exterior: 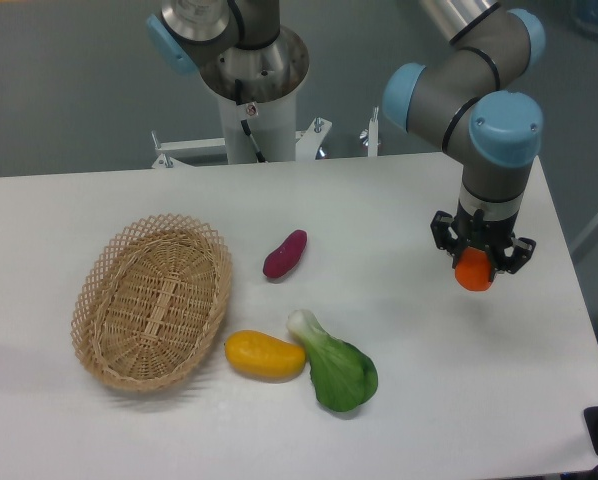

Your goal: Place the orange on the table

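Fruit sat pinched between my jaws: the orange (pixel 473 272) hung in my gripper (pixel 476 270) over the right part of the table (pixel 399 200), its lower half showing below my black fingers (pixel 445 236), which closed on it from either side. It hung clear of the white surface, though by how much I could not tell from the fixed camera. My arm (pixel 469 100) came down from the upper right, grey tubes with blue caps, the wrist pointing straight down.

Well apart from me, on the left of the tabletop, lay the oval wicker basket (pixel 151 300), and nothing lay inside it; only its woven floor showed. Near the middle rested a purple sweet potato (pixel 285 254), tilted, beside the basket's upper right rim but apart from it. Lower down lay a yellow mango-like fruit (pixel 265 355), just beside the basket's rim. A bok choy (pixel 333 366) touched that yellow fruit on its right, white stem pointing up and left, green leaves toward the front edge.
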Controlling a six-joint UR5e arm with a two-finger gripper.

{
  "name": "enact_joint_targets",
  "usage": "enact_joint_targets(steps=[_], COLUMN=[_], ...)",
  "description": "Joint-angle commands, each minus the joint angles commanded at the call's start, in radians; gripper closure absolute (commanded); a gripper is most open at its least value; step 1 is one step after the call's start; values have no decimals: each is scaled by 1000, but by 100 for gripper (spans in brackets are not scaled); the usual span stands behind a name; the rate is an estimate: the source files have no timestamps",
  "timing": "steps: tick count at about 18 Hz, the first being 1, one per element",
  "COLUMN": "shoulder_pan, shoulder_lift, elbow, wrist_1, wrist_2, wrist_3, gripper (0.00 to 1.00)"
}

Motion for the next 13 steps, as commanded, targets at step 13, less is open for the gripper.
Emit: enact_joint_targets(steps=[13], shoulder_pan=[-14], shoulder_lift=[-5], elbow=[-47], wrist_1=[6], wrist_2=[5], wrist_3=[-52], gripper=[81])
